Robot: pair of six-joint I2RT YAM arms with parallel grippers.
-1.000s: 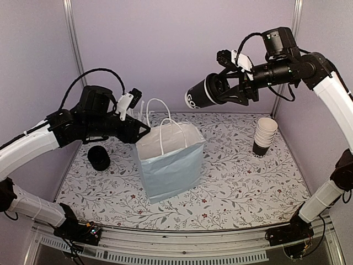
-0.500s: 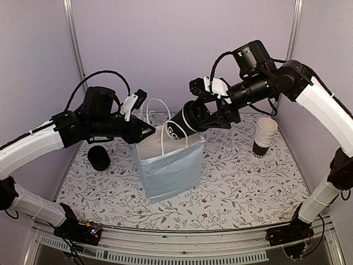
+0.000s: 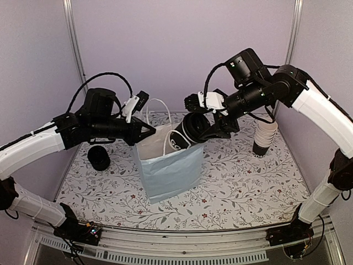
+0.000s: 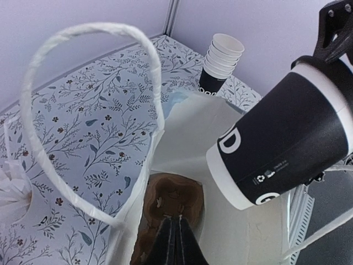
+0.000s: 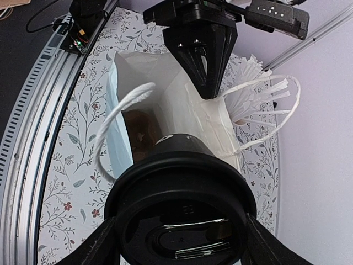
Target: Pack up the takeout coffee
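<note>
A black takeout cup (image 3: 185, 136) with white lettering and a black lid (image 5: 182, 221) hangs tilted, base first, just over the mouth of the pale blue paper bag (image 3: 171, 171). My right gripper (image 3: 199, 125) is shut on the cup at its lid end, one finger (image 5: 94, 248) on each side. From the left wrist the cup (image 4: 281, 138) hovers above the bag's white inside. The brown pulp carrier (image 4: 171, 193) lies at the bottom of the bag, also seen from the right wrist as the carrier (image 5: 140, 130). My left gripper (image 4: 177, 220) is shut on nothing, over the bag's opening.
A stack of black and white paper cups (image 3: 265, 135) stands at the back right. A black cup-like object (image 3: 99, 157) sits at the left under my left arm. White straws (image 5: 251, 91) stand behind the bag. The bag's white handles (image 4: 83, 33) arch over the opening.
My right arm has swung the cup down and leftward from high above to the bag's mouth. My left gripper has closed over the bag's opening.
</note>
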